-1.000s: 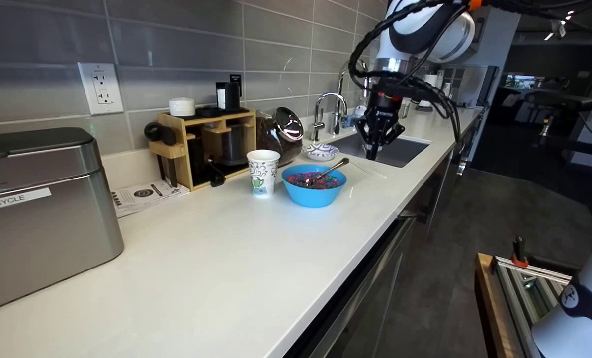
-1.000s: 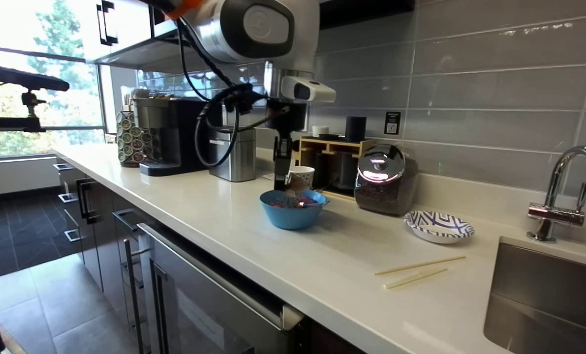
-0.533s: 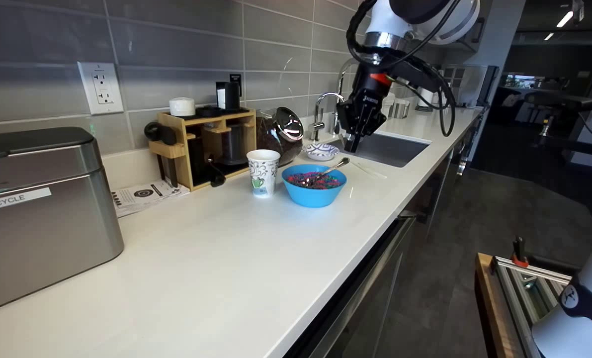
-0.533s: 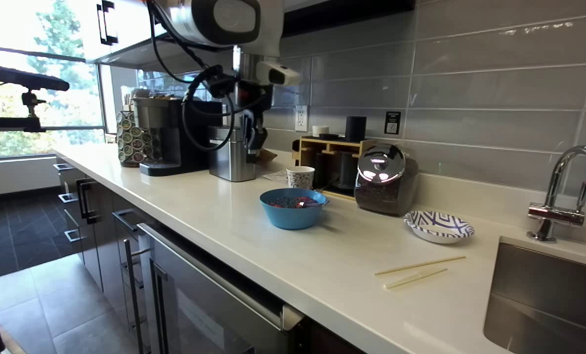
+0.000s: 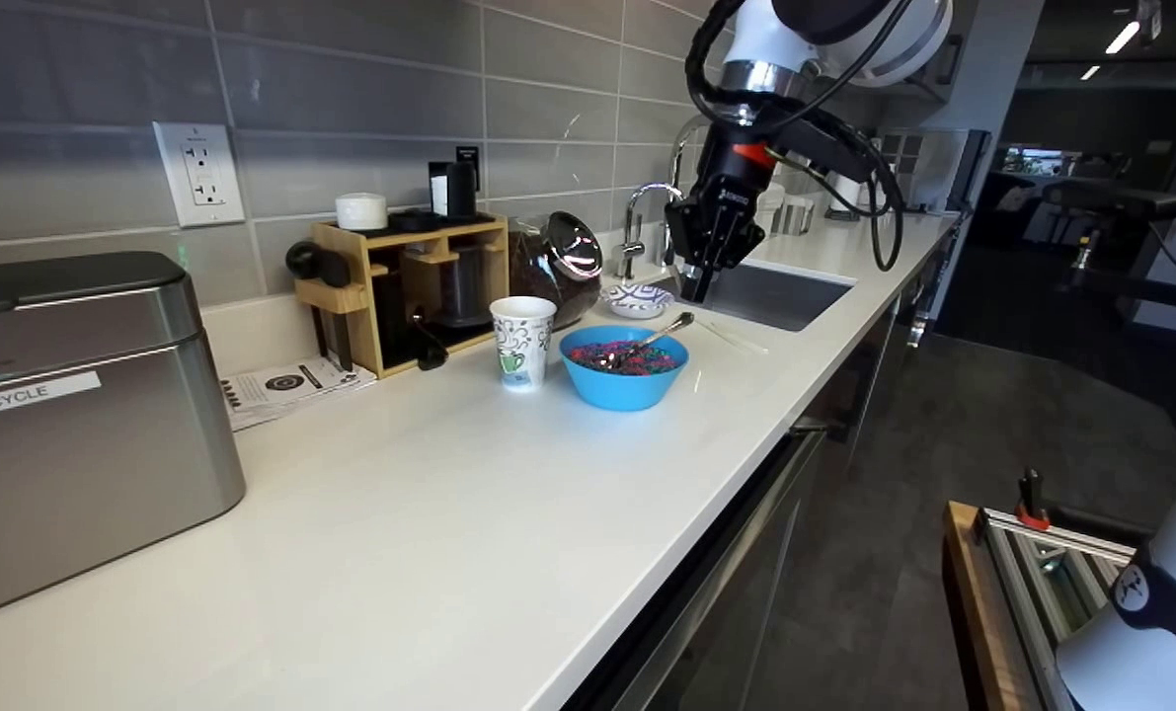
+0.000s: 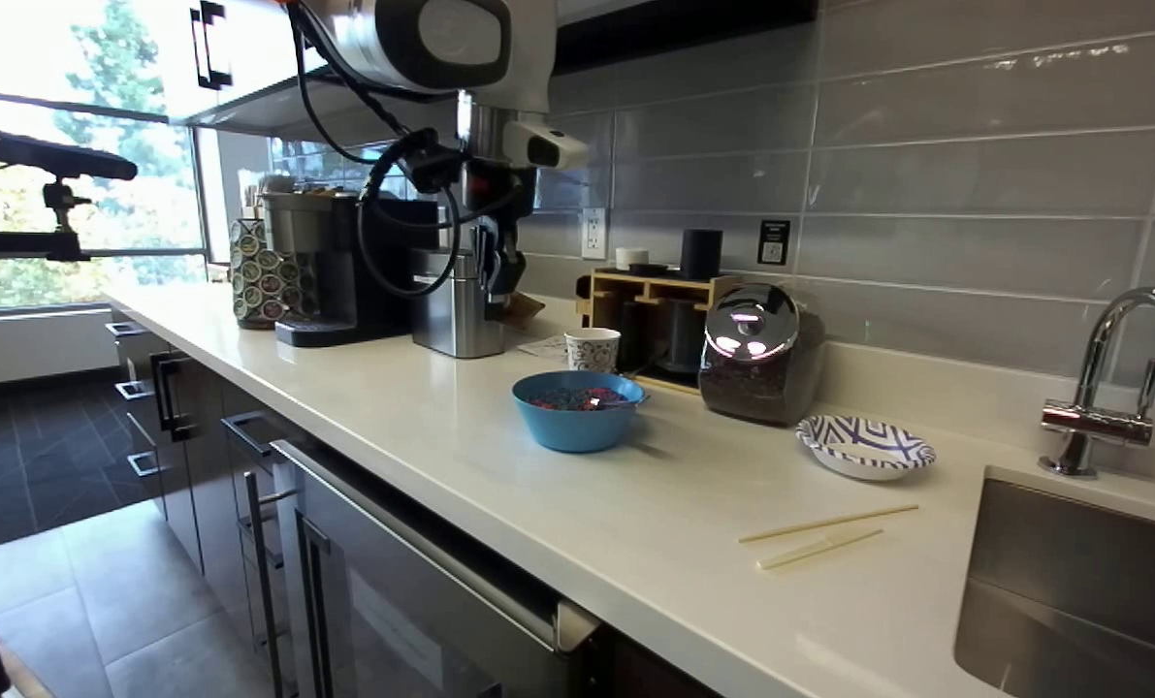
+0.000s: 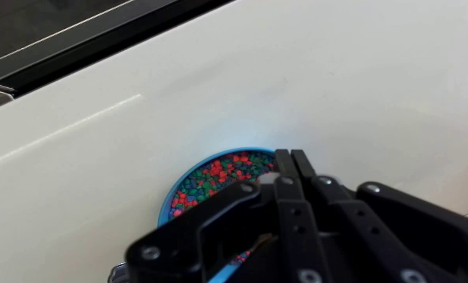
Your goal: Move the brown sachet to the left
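The brown sachet (image 6: 524, 310) hangs at the fingertips of my gripper (image 6: 501, 289), to the left of the blue bowl (image 6: 577, 427) in an exterior view. My fingers are closed on it, and the part between them is hidden. In an exterior view the gripper (image 5: 698, 284) shows beyond the bowl (image 5: 622, 385), and I cannot make out the sachet clearly. In the wrist view the fingertips (image 7: 289, 153) are nearly together. A sliver of the brown sachet (image 7: 263, 239) shows through the linkage. The blue bowl (image 7: 165, 210) lies partly behind the fingers.
A white paper cup with green print (image 5: 523, 346) stands beside the bowl, which holds coloured pebbles and a spoon. A steel bin (image 6: 461, 315), a wooden organizer (image 6: 659, 276), a glass jar (image 6: 756, 359), a patterned dish (image 6: 863, 446) and sticks (image 6: 819, 548) are on the counter (image 6: 480, 436).
My gripper has moved away from above the bowl, leftward past the cup in an exterior view, with the sachet at its fingertips. In the last half second it has hardly moved.
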Robot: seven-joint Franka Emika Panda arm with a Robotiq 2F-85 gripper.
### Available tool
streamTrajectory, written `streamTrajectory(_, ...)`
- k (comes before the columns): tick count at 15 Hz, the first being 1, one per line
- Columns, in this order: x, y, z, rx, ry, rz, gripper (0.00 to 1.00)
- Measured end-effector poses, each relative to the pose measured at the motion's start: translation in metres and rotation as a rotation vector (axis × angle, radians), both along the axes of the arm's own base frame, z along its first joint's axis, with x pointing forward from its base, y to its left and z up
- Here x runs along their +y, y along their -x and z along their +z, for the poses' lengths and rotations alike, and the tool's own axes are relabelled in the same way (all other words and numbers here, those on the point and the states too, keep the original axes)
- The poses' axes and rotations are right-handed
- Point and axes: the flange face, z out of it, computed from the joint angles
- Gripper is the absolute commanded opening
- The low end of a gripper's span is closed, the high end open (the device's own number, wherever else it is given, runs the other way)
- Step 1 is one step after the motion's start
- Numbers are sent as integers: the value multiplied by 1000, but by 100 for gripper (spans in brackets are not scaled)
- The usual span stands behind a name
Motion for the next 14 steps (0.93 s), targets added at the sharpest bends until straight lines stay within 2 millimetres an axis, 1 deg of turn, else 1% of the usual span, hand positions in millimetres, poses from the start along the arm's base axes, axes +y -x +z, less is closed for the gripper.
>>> streamTrajectory(2, 1, -1, 0, -2, 2, 7, 0)
streamTrajectory(3, 6, -3, 1, -7, 8, 32, 0)
streamTrajectory(5, 26, -15, 4, -23, 24, 118, 0)
streamTrajectory(8, 74, -45, 8, -59, 51, 274, 0)
streamTrajectory(10, 104, -68, 6, -88, 71, 371, 0)
streamTrajectory(12, 124, -92, 1, -113, 87, 453, 0)
streamTrajectory(14, 134, -116, -6, -130, 99, 520, 0)
